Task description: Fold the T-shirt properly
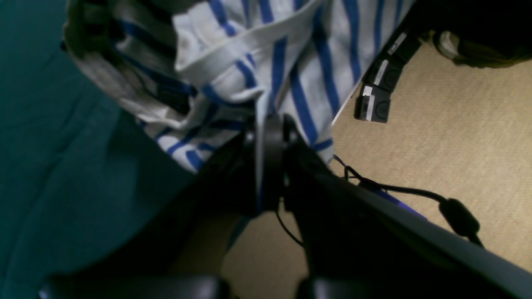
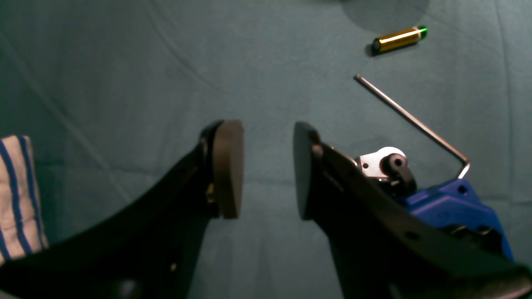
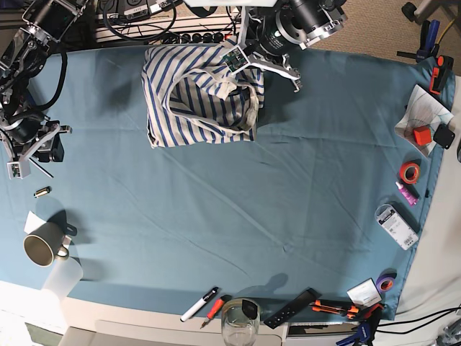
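Observation:
The T-shirt [image 3: 198, 97], white with blue stripes, lies bunched at the back middle of the teal table cloth [image 3: 238, 209]. My left gripper [image 3: 238, 63] is at its back right part, lifting fabric there. In the left wrist view the left gripper [image 1: 270, 141] is shut on a fold of the T-shirt [image 1: 257, 54], which hangs over the table's edge. My right gripper [image 3: 25, 153] is far left, away from the shirt. In the right wrist view the right gripper [image 2: 266, 170] is open and empty above the cloth, with a strip of the T-shirt [image 2: 16, 195] at the left edge.
A battery [image 2: 399, 39] and a hex key [image 2: 411, 120] lie near the right gripper. A mug [image 3: 42, 249] stands front left, and a glass [image 3: 240, 321] and markers [image 3: 198, 304] stand at the front edge. Tape rolls [image 3: 410, 171] and tools line the right edge.

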